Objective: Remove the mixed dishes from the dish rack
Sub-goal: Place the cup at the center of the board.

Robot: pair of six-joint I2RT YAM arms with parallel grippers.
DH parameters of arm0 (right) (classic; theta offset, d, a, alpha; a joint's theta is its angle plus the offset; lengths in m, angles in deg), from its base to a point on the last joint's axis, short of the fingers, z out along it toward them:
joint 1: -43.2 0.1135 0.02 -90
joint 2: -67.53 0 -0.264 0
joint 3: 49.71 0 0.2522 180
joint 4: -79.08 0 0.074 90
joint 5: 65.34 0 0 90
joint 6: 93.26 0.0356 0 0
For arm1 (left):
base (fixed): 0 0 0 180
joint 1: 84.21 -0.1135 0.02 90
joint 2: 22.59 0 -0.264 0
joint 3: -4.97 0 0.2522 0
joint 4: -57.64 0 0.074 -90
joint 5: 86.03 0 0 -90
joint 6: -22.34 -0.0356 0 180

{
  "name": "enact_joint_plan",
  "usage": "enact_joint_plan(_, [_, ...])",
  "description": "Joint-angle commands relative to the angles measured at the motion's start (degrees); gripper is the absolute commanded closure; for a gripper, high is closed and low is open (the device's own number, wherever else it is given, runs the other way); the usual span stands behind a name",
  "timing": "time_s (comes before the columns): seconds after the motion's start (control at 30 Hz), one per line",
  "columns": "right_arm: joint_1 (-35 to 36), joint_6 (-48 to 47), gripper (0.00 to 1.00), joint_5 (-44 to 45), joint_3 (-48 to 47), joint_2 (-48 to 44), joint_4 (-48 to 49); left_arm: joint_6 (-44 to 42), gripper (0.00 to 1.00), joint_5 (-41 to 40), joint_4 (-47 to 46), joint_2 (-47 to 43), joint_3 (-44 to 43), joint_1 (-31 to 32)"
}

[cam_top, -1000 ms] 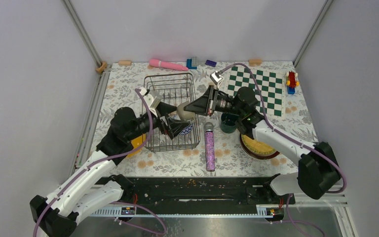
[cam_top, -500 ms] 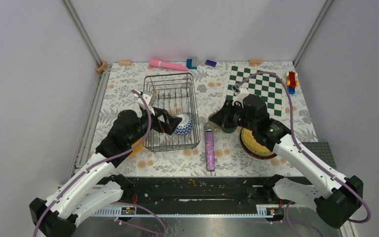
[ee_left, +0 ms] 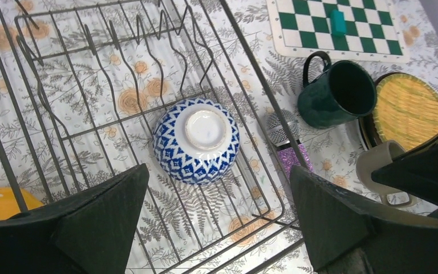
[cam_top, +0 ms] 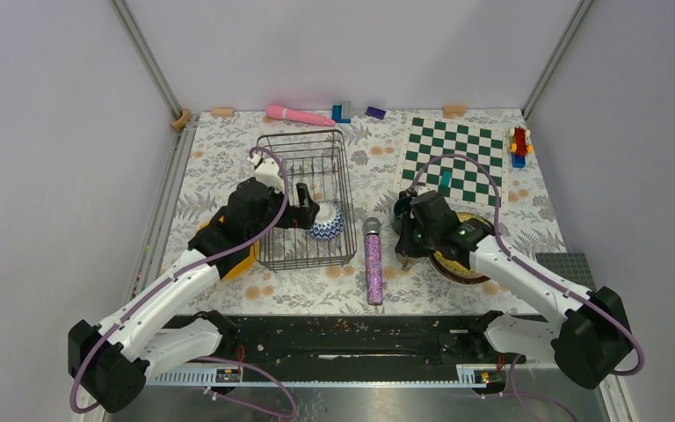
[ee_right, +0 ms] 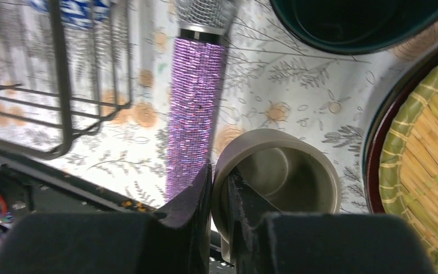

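The rectangular black wire dish rack sits on the flower-patterned tablecloth left of centre. The only dish in it is a blue-and-white patterned bowl, lying upside down in its near right corner, beside the upright plate dividers. The left gripper hovers just above this bowl with its jaws spread wide and nothing between them. Just outside the rack's left side, a yellow plate shows partly under the left arm. To the right of the rack lies a glittery purple cylinder with a silver mesh head. Beyond it, the right gripper pinches the wall of a small greyish cup, one finger inside the rim and one outside. The cup is upright, but whether it touches the cloth cannot be told. A dark teal mug stands just behind the cup. Beside both is a stack of round plates, a yellow woven-looking one on top of a dark-rimmed one. A green-and-white checkered board lies farther back.
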Motion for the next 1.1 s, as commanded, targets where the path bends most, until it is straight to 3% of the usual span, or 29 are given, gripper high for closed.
enact_joint_plan(0.0, [1.8, 0.4, 0.99, 8.0, 1.2, 2.5, 1.3, 2.2, 0.01, -2.1, 0.4, 2.0, -3.2, -1.3])
enact_joint_plan(0.43, [4.2, 0.9, 0.98, 18.6, 3.5, 9.2, 8.8, 6.9, 0.01, 8.8, 1.0, 6.3, -3.0, -10.6])
enact_joint_plan(0.67, [4.2, 0.3, 0.96, 19.1, 3.4, 12.3, 14.4, 7.1, 0.01, 10.7, 0.5, 6.1, -2.6, -11.8])
enact_joint_plan(1.07, [4.7, -0.5, 0.93, 22.3, 0.6, 17.4, 15.9, 7.1, 0.01, 11.5, 0.6, 5.5, -2.1, -12.7])
